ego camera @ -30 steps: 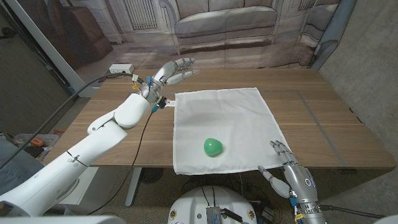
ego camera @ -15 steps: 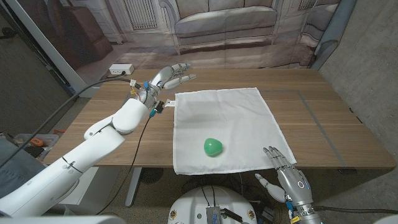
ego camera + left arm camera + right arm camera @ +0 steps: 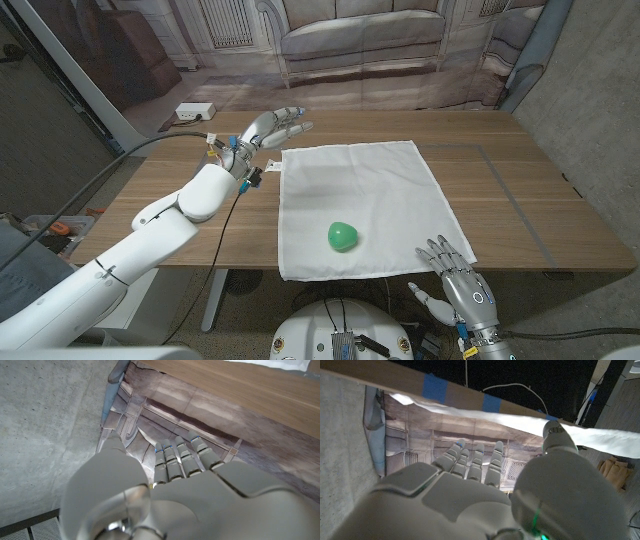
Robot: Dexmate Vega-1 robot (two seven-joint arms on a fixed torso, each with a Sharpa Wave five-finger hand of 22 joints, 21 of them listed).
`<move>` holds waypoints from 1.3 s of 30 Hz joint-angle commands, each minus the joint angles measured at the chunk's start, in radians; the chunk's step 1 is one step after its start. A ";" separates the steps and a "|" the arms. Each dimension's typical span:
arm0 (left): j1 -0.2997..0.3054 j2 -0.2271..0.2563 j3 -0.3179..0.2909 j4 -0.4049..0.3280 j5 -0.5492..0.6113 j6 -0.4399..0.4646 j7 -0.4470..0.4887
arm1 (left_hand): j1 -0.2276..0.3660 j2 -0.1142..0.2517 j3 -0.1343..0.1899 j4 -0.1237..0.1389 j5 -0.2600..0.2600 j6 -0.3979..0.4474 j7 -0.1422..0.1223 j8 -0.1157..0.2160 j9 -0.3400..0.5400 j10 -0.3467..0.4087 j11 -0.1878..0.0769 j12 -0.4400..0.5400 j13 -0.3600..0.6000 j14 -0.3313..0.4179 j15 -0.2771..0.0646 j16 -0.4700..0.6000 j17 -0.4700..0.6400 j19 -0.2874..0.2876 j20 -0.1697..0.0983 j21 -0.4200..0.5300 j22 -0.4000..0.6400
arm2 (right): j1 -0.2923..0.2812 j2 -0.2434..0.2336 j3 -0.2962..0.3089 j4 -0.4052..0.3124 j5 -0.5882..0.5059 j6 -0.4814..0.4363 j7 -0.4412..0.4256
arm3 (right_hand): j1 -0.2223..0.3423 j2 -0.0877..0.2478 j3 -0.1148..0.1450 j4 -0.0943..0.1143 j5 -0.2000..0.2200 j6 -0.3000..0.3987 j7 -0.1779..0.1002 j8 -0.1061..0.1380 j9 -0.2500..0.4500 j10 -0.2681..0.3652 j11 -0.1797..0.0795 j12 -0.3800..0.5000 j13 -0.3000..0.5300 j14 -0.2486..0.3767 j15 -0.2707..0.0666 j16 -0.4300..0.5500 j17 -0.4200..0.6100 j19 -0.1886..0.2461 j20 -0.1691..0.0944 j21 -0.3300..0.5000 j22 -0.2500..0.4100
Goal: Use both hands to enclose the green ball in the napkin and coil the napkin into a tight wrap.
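Item: a white square cloth napkin, spread flat on the wooden table, its near edge hanging slightly over the table's front edge. The cloth lies open, unfolded, with faint creases.

Item: a small green rubbery ball, resting on the napkin's near half, roughly midway across the cloth and well apart from both hands. Nothing covers it.

Item: the left hand, held over the table just beyond the napkin's far left corner, fingers spread and stretched away from the robot, holding nothing. The left wrist view confirms the fingers extended side by side, with the table's wood above them (that view is inverted).

Item: the right hand, at the table's front edge by the napkin's near right corner, fingers apart and reaching up toward the cloth, thumb out to the side, empty. Whether the fingertips touch the napkin cannot be told from the head view. In the right wrist view the fingers point toward the table's underside edge, where strips of blue tape and the napkin's overhanging hem show.

Item: a white power strip with a dark cable, at the table's far left corner.
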 commanded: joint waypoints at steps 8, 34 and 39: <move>0.023 0.004 -0.003 -0.006 -0.023 -0.006 0.000 | -0.013 0.002 0.000 0.009 -0.003 0.014 0.000 0.006 0.003 0.005 0.007 0.006 0.003 0.007 0.000 0.005 0.002 -0.009 -0.001 -0.003 0.004 | 0.038 -0.062 -0.074 -0.005 0.039 -0.106 -0.014 | -0.012 -0.002 -0.005 0.002 0.019 -0.009 -0.031 -0.012 0.002 0.026 -0.020 -0.003 0.001 0.058 -0.023 0.012 -0.002 0.036 -0.018 0.034 0.001; 0.042 0.000 -0.008 -0.014 -0.048 -0.008 0.007 | -0.022 0.008 -0.001 0.014 -0.006 0.028 -0.001 0.007 0.002 0.019 0.009 0.009 0.002 0.015 0.001 0.007 0.002 -0.006 0.001 0.000 0.004 | 0.015 0.147 0.104 0.142 -0.128 0.059 -0.026 | 0.107 0.063 0.035 -0.028 0.076 0.367 -0.087 0.093 0.009 0.223 -0.134 0.012 -0.001 0.253 -0.100 0.007 -0.005 0.183 -0.063 0.068 -0.004; 0.041 0.000 -0.007 -0.006 -0.059 -0.004 0.000 | -0.023 0.009 -0.001 0.015 -0.006 0.026 0.000 0.005 0.002 0.019 0.008 0.009 0.002 0.016 0.001 0.007 0.001 -0.007 0.002 0.001 0.004 | 0.004 0.141 0.125 0.089 -0.127 0.070 -0.026 | 0.105 0.095 0.039 -0.016 0.063 0.471 -0.091 0.121 0.011 0.283 -0.160 0.016 -0.002 0.312 -0.113 0.009 -0.005 0.216 -0.068 0.074 -0.003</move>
